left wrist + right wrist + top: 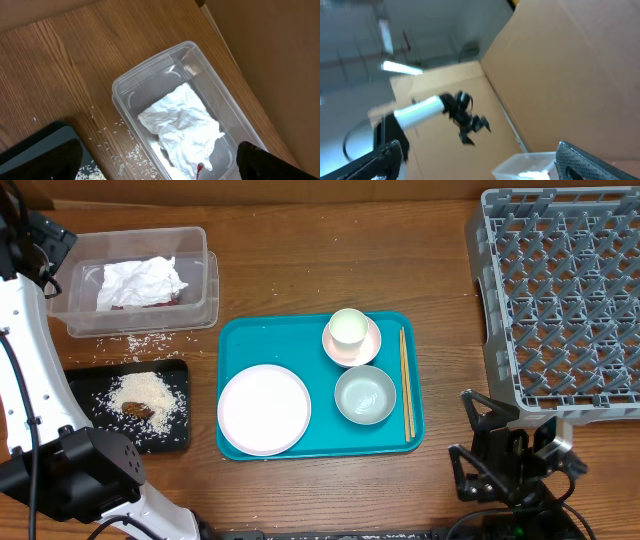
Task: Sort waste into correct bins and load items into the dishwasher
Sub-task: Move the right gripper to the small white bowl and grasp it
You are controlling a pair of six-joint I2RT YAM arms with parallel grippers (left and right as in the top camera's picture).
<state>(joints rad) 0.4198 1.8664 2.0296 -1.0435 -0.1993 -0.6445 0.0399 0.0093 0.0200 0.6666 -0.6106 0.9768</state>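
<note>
**Overhead.** The tub [195, 235] sits upper left. It holds the napkin [140, 280], with the wrapper [165, 301] showing red under it. Just below the tub, the black tray [172, 435] carries a heap of rice [150, 388] with the scrap [138, 411] on it. Loose grains lie on the table [300, 260] between the two bins. The left gripper [45, 235] hangs at the tub's left end, and its jaws cannot be read from this view.

Mid-frame, the teal tray [240, 340] holds the dishes:
- the plate [264, 409] at its lower left
- the cup [347, 328], standing in a pale bowl [370, 350]
- a grey bowl [365, 395] below the cup
- the chopsticks [405, 380] along the right rim, with their long axis running top to bottom of the frame

The rack [560, 300] fills the upper right. The right gripper [480, 440] is at lower right, near the teal tray's lower right corner and below the rack's lower left corner.

With the waste mostly binned, loading looks to be next. The right arm is much the nearer one for that. The chopsticks and grey bowl lie up and left of it, and the rack lies up-frame.

**Left wrist.** The fingers [45, 155] stand spread wide at the two bottom corners with nothing between them. The tub lies diagonally below, with the napkin inside and a bit of red wrapper at the bottom edge. Grains dot the wood to the tub's left.

**Right wrist.** The picture is blurred. The fingers [580, 162] are spread at both lower corners and hold nothing. The camera looks across the table rather than down. It shows the left arm [420, 112] mid-frame, cardboard [570, 75] at right and a tub corner at the bottom edge. No dish is in view, so this gripper would likely have to tip downward before reaching for the teal tray.
</note>
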